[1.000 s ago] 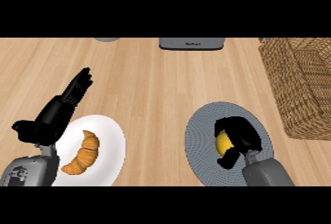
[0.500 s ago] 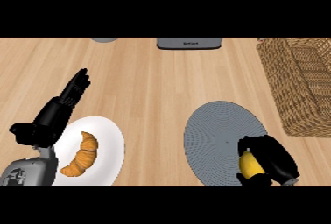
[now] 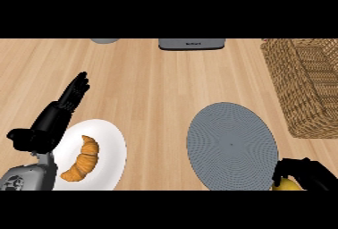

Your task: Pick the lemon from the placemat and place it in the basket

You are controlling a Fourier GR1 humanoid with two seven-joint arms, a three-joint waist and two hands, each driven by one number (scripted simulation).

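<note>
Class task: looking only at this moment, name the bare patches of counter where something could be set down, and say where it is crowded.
Free: the wide wooden strip between the white plate and the grey placemat, and the counter above both, below the grey appliance. Crowded: the lower right, where the right hand holds the lemon beside the basket.

The light wooden counter (image 3: 152, 89) carries a round grey placemat (image 3: 231, 143), a white plate (image 3: 109, 154) near its front edge, and a woven wicker basket (image 3: 303, 85) at its right edge.
</note>
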